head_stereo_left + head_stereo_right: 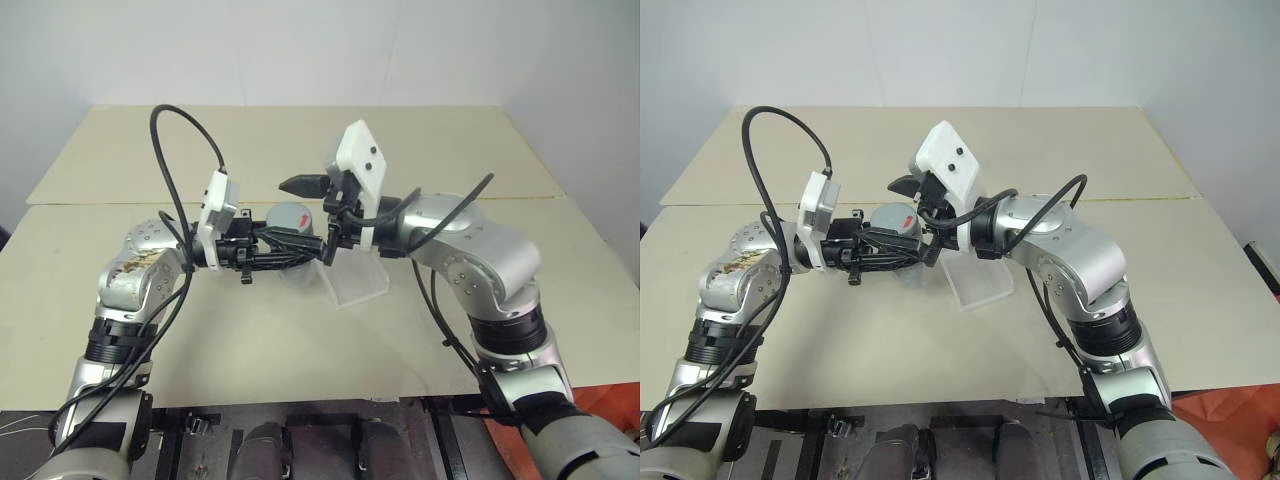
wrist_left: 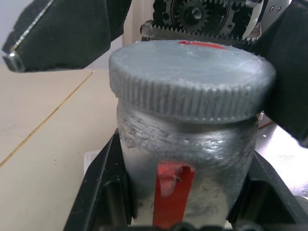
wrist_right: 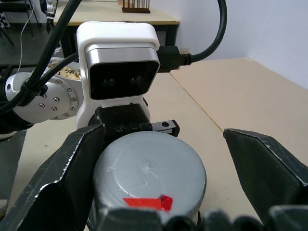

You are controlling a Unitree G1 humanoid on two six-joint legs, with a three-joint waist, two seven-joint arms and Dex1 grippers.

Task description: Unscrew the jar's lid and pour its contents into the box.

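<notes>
The step in hand is judged to be the unscrewing of the lid (image 2: 191,79), and it is not yet begun. The jar (image 2: 185,166) is gripped around its body by the left gripper (image 1: 295,245), whose fingers are clenched on it, and it is held upright above the table (image 1: 250,330), with the grey lid still seated on top. The right gripper (image 3: 163,159) is placed over the lid with its fingers spread wide; one finger is seen on each side of the cap, and neither is seen to press on it.

For the next move, the right fingers must be closed on the ribbed edge of the lid, and then the cap must be turned while the jar is kept firm by the left gripper. A slip of the jar inside the left fingers is the risk to be expected.

The box (image 1: 980,285) is seen on the table just beside the jar, under the right wrist. The contents cannot be told through the cloudy wall. Nothing is seen to stand between the jar and the box, only the cables of the arms hang near.
</notes>
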